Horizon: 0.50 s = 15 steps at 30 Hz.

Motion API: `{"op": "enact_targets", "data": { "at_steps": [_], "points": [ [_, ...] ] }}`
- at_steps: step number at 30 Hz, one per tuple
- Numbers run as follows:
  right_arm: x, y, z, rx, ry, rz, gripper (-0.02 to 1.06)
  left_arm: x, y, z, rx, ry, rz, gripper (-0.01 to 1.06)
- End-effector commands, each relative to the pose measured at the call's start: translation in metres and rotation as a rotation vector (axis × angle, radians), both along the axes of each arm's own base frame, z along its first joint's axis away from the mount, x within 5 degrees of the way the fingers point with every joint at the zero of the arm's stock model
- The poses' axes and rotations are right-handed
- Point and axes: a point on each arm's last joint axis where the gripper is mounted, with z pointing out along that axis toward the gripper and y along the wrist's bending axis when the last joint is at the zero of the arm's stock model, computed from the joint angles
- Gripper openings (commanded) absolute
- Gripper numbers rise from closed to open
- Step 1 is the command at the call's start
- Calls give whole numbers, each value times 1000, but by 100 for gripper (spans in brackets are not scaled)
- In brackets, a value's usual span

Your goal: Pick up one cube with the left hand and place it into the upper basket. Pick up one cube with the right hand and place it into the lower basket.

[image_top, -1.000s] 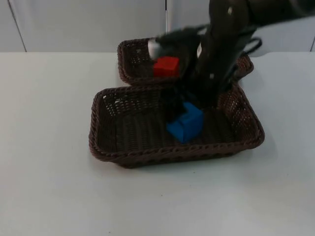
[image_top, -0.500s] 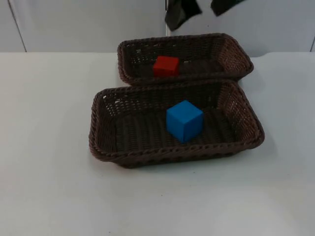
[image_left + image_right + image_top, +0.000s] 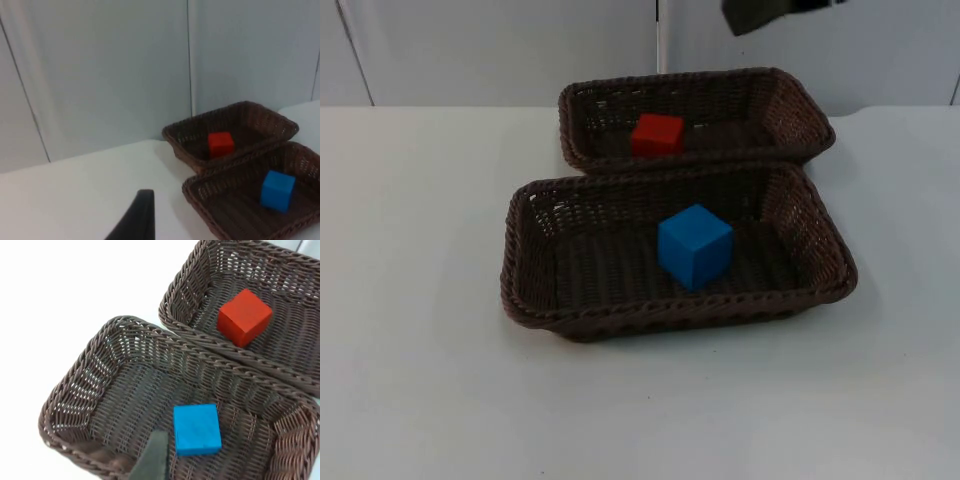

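Top view: red cube (image 3: pixel 657 134) inside upper dark-brown wicker basket (image 3: pixel 790 105), upper centre of frame. Blue cube (image 3: pixel 694 245) inside lower dark-brown wicker basket (image 3: pixel 525 290), mid-frame, baskets touching along shared rims. White table top (image 3: pixel 420 300) around them, grey partition wall (image 3: pixel 500 50) behind. Dark part of right arm at top edge, right of centre.

Left gripper (image 3: pixel 142 220): one fingertip seen over table, beside baskets; grip state cannot be told.

Right gripper (image 3: pixel 152 460): one fingertip above lower basket, well above blue cube, not touching; grip state cannot be told.
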Motion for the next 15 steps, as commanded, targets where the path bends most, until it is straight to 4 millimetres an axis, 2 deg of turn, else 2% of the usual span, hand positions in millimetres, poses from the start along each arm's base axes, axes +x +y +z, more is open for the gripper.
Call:
{"op": "enact_targets", "data": {
  "at_steps": [1,8,10,13,15],
  "points": [
    [-17,-9,4,29,-50,7,82,-4,2,-3,22,9,12,99],
    [-59,-40,14,72,-115,9,82,-7,2,-17,52,162,-2,99],
    [-66,-45,17,85,-134,9,82,-8,2,-18,46,171,0,99],
    [-90,-62,27,118,-180,9,82,-8,2,-20,48,198,-1,99],
    [-96,-66,28,127,-192,8,82,-9,2,-21,52,211,-2,99]
  ]
}}
